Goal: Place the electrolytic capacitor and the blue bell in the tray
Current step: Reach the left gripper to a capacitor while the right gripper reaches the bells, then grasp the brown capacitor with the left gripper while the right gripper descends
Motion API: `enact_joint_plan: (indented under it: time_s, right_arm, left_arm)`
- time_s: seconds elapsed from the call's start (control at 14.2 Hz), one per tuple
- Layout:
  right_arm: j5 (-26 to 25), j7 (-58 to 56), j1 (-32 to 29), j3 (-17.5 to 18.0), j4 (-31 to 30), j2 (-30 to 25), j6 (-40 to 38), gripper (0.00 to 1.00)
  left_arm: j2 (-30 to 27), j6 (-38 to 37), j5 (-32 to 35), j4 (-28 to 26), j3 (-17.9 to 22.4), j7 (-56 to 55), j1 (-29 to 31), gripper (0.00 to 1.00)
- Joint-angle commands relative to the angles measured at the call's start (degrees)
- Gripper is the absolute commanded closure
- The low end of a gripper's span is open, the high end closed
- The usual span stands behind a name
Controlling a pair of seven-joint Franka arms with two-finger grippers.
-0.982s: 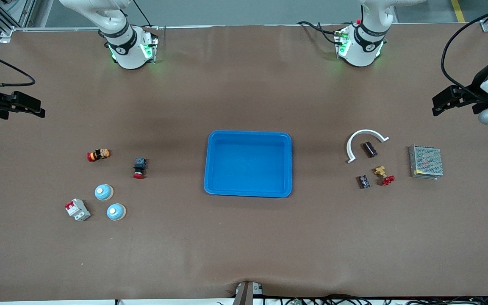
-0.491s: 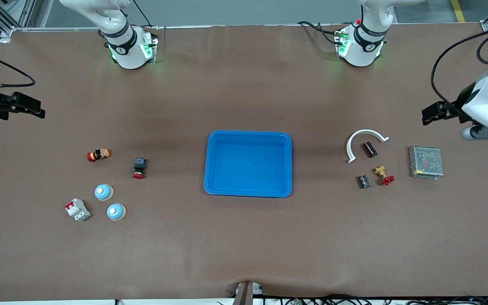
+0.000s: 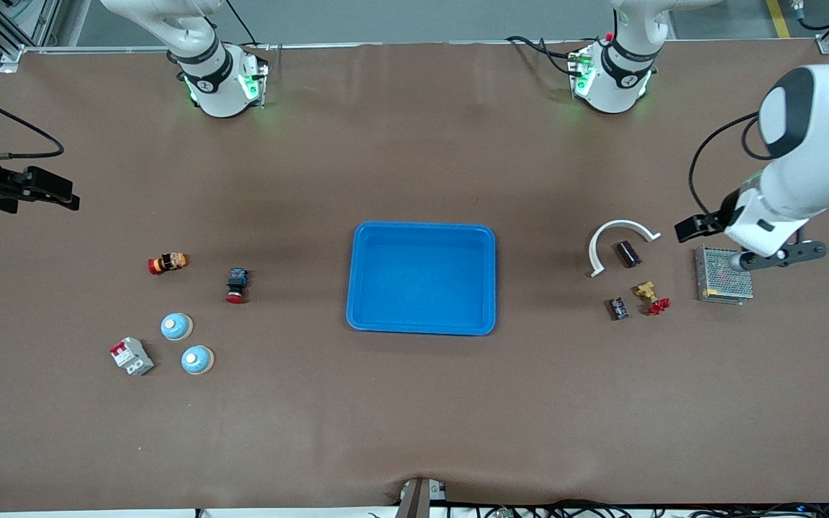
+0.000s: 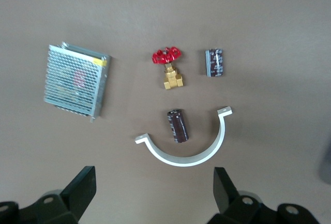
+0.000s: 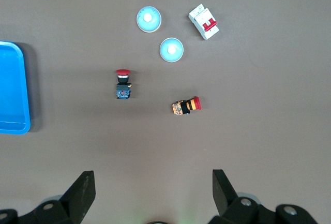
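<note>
The bright-blue tray lies empty at the table's middle. The electrolytic capacitor, a dark cylinder, lies inside a white arc bracket toward the left arm's end; it also shows in the left wrist view. Two blue bells stand toward the right arm's end and show in the right wrist view. My left gripper is open and empty, in the air between the bracket and the mesh box. My right gripper is open and empty, over the table's edge at the right arm's end.
A grey mesh box, a brass valve with a red handle and a small dark block lie near the capacitor. Two red push buttons and a white circuit breaker lie near the bells.
My left arm has swung in from the table's end, and its gripper now hangs beside the white bracket. My right gripper has shifted slightly nearer the front camera.
</note>
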Motion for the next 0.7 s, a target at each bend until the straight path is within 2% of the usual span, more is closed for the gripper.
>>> enact_joint_plan:
  time_s: [0.0,0.28,0.56,0.63]
  right_arm:
    - [-0.2,0.7,2.3,-0.3,0.5,2.7,2.6,0.0]
    - [-0.2,-2.7,3.1,-0.2,-0.3,7.5,8.3,0.0]
    - [-0.4,-16.4,2.7,-0.3,-0.7,10.9,14.0,0.0]
    - [-0.5,-19.3,2.6,-0.3,-0.7,11.3,14.7,0.0]
  left_arm:
    - [0.3,6.0,-0.8,-5.5,-0.9,-3.3,0.1,0.0]
    - [3.9,13.4,-0.8,-9.8,-0.9,-6.8,0.0,0.0]
    - [6.9,24.5,-0.2,-15.4,-0.9,-8.4,0.1,0.0]
    - [7.9,25.6,-0.1,-15.5,-0.8,-8.3,0.4,0.05]
